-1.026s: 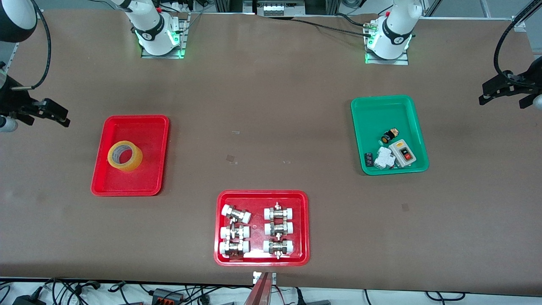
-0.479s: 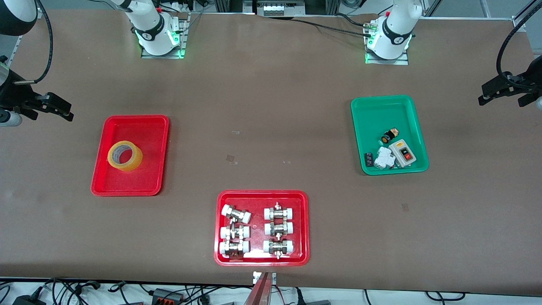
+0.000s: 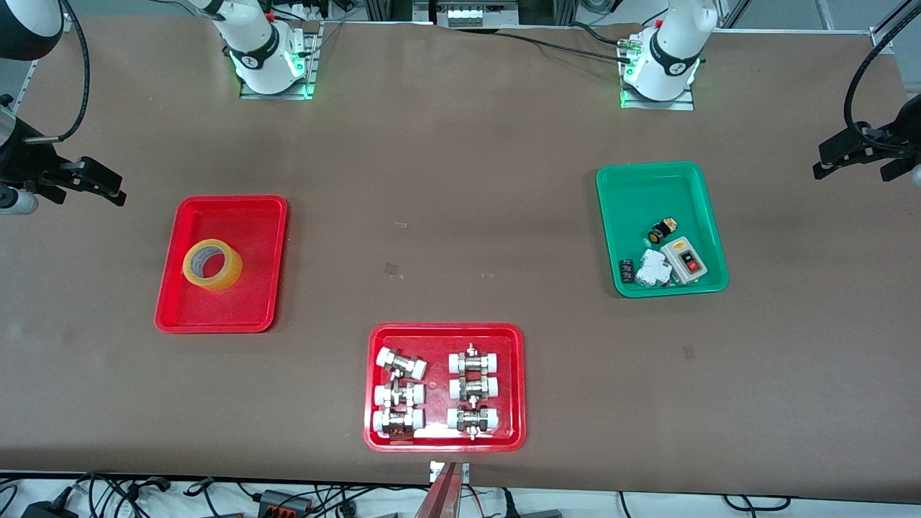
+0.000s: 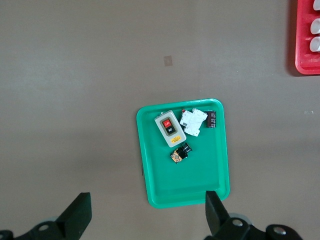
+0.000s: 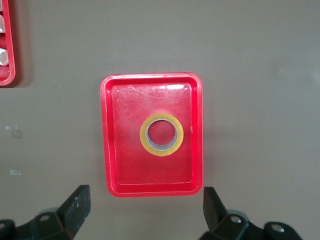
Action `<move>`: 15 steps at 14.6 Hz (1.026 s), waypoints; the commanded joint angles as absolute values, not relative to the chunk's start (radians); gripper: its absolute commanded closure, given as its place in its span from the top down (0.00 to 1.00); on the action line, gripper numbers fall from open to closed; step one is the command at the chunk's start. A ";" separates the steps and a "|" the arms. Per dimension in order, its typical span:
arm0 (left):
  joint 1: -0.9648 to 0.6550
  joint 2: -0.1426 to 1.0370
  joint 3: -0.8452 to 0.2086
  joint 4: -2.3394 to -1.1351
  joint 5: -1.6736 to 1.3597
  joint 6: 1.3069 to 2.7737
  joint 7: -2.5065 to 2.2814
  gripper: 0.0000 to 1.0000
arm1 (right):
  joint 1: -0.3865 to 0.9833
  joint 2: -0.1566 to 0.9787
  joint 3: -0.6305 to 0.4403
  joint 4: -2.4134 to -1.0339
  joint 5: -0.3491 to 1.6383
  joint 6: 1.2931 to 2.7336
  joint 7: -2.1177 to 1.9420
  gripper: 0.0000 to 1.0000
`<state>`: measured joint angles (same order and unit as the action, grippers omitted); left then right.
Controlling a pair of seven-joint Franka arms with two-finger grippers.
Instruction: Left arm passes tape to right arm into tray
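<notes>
The yellow tape (image 3: 212, 264) lies flat in the plain red tray (image 3: 216, 325) toward the right arm's end of the table. The right wrist view shows the tape (image 5: 161, 134) lying in the tray (image 5: 125, 170). My right gripper (image 3: 108, 188) hangs open and empty over bare table beside that tray; its fingers (image 5: 76, 205) stand wide apart in the right wrist view. My left gripper (image 3: 824, 162) hangs open and empty over bare table beside the green tray (image 3: 647, 180) at the left arm's end, and its fingers (image 4: 77, 212) are wide apart.
The green tray (image 4: 170, 185) holds a switch box (image 3: 683, 259) and small electrical parts. A red tray with white-capped metal fittings (image 3: 445, 331) sits near the table's front edge, midway between the arms. Cables run along the table's front edge.
My right gripper has drifted slightly toward the robots' bases and toward the red tray. The left gripper has barely moved. The tape has stayed in the tray.
</notes>
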<state>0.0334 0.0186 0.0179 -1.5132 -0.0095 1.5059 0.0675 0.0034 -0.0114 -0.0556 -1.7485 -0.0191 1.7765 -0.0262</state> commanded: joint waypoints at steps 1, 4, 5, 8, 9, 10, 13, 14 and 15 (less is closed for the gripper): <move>0.037 -0.005 0.015 -1.528 -0.005 1.506 0.063 1.00 | -0.015 -0.017 -0.043 -1.746 -0.006 1.759 -0.026 1.00; 0.038 -0.005 0.015 -1.529 -0.003 1.505 0.061 1.00 | -0.040 -0.018 -0.006 -1.746 -0.005 1.759 -0.026 1.00; 0.037 -0.005 0.015 -1.529 -0.003 1.505 0.061 1.00 | -0.040 -0.018 -0.006 -1.746 -0.005 1.759 -0.025 1.00; 0.037 -0.005 0.014 -1.528 0.020 1.505 0.063 1.00 | -0.040 -0.025 -0.009 -1.744 -0.003 1.758 -0.023 1.00; 0.037 -0.005 0.014 -1.528 0.020 1.505 0.063 1.00 | -0.040 -0.025 -0.008 -1.746 -0.003 1.758 -0.023 1.00; 0.037 -0.005 0.014 -1.528 0.020 1.503 0.063 1.00 | -0.038 -0.025 -0.009 -1.746 -0.003 1.755 -0.023 1.00; 0.038 -0.005 0.014 -1.528 0.018 1.505 0.064 1.00 | -0.034 -0.026 -0.006 -1.744 -0.005 1.729 -0.025 1.00; 0.038 -0.005 0.014 -1.528 0.018 1.503 0.064 1.00 | -0.035 -0.026 -0.006 -1.746 -0.003 1.729 -0.025 1.00; 0.038 -0.005 0.014 -1.528 0.018 1.503 0.064 1.00 | -0.035 -0.026 -0.006 -1.746 -0.005 1.727 -0.025 1.00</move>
<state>0.0347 0.0182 0.0182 -1.5132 0.0012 1.5059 0.0669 -0.0197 -0.0123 -0.0193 -1.7469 -0.0186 1.7464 -0.0262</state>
